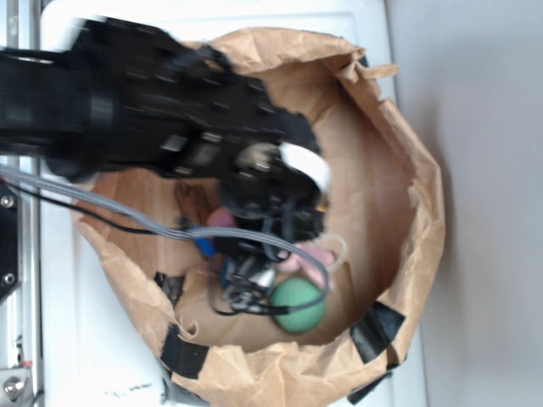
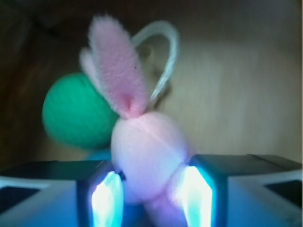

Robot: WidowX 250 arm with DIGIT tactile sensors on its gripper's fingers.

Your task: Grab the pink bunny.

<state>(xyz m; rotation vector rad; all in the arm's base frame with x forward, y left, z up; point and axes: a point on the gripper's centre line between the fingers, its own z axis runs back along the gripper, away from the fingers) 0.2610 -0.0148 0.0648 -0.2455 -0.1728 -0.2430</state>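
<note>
The pink bunny [image 2: 149, 156] fills the middle of the wrist view, its pale round head wedged between my two lit fingers [image 2: 106, 198] and touching both, its fuzzy pink ears standing up with a white loop behind them. My gripper [image 2: 151, 189] is shut on the bunny. From the exterior view, the black arm reaches down into the paper bag, and the gripper [image 1: 271, 246] hides most of the bunny [image 1: 310, 254]; only pink bits show beside it.
A green ball [image 2: 75, 113] lies just behind and left of the bunny, touching it, and shows below the gripper [image 1: 299, 303] from outside. A sliver of something blue [image 2: 99, 153] peeks under it. The crumpled brown paper bag [image 1: 407, 170] walls in everything. Grey cables trail across the bag.
</note>
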